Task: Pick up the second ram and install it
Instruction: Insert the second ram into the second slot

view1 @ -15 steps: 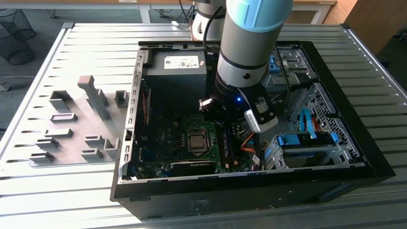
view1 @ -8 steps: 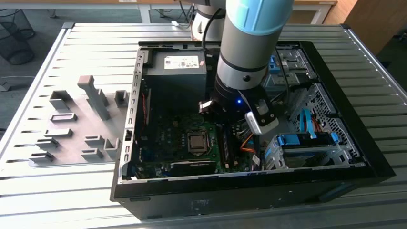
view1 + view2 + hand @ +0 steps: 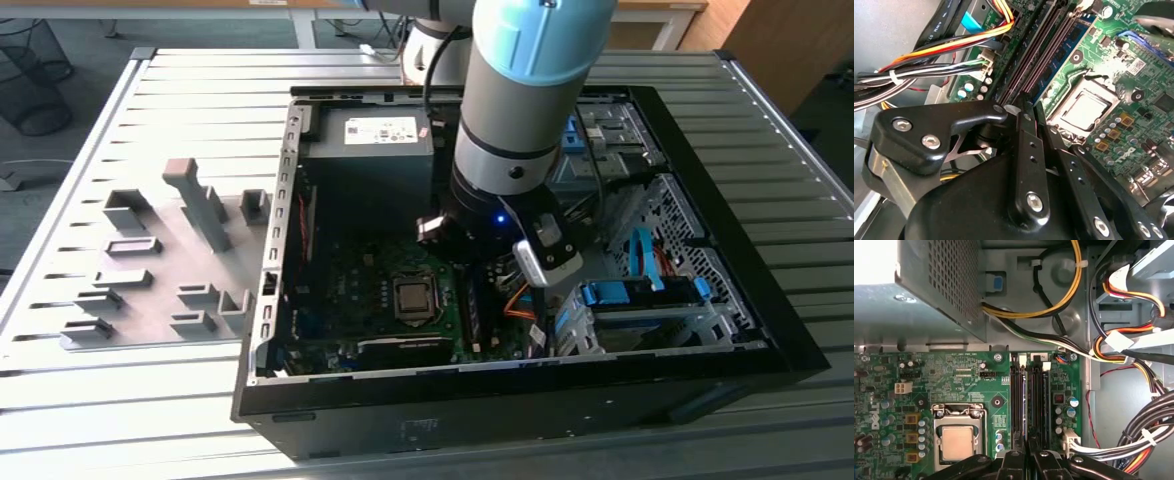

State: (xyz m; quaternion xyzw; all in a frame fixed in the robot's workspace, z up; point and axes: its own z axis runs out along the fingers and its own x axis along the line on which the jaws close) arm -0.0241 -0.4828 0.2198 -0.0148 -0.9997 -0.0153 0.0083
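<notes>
Here, gripper (image 3: 1026,452) pinching second ram (image 3: 1026,405) over slots.

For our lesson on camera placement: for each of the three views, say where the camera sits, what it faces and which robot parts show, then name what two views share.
Exterior view: off the arm, above, looking down on the open computer case on the slatted table; arm reaches inside.
First wrist view: on the arm, facing the motherboard; gripper at the memory slots.
Second wrist view: on the arm, close behind the gripper.
Both wrist views share the CPU socket.
</notes>
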